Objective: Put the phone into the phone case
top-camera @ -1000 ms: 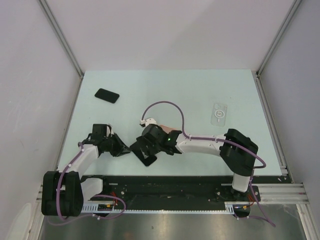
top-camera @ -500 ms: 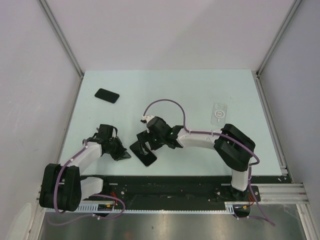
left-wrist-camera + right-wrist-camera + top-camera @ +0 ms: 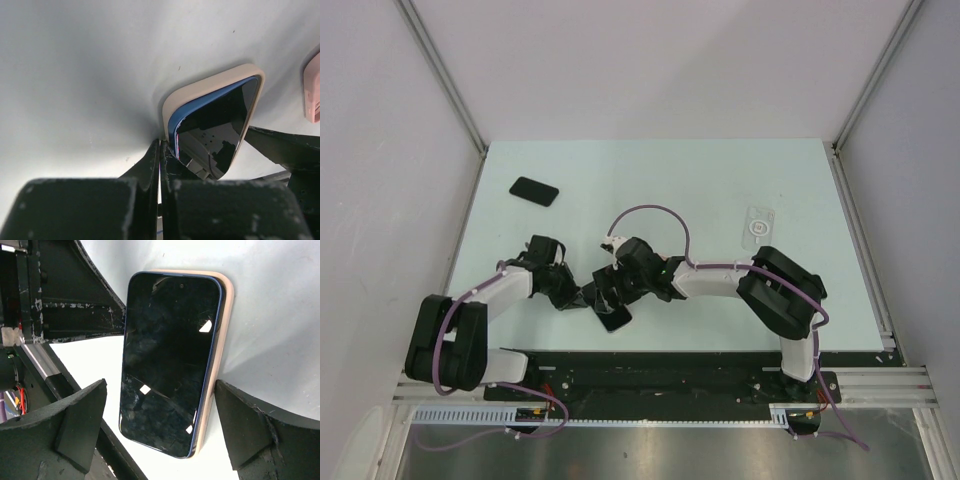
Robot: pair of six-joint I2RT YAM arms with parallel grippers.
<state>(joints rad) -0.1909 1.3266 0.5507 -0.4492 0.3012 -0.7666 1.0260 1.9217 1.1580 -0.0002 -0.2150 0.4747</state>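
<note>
The phone [image 3: 170, 360], with a black screen and a blue edge, lies face up on the beige phone case [image 3: 214, 390]. The case's rim shows along the phone's right side and top. In the top view the phone [image 3: 613, 318] lies near the table's front edge. My right gripper [image 3: 160, 410] is open and straddles the phone's lower end, one finger on each side. My left gripper [image 3: 161, 150] is shut, and its tips touch the near corner of the case [image 3: 200, 90] and phone [image 3: 220, 125]. In the top view the left gripper [image 3: 582, 296] is just left of the right gripper [image 3: 608, 297].
A second black phone-shaped object [image 3: 534, 190] lies at the far left of the table. A clear case [image 3: 757, 224] lies at the right. The black base rail [image 3: 650, 365] runs close in front of the phone. Grey walls enclose the table.
My left gripper has moved right, up to the phone's corner. My right gripper has shifted left and lower over the phone, which lies slightly turned.
</note>
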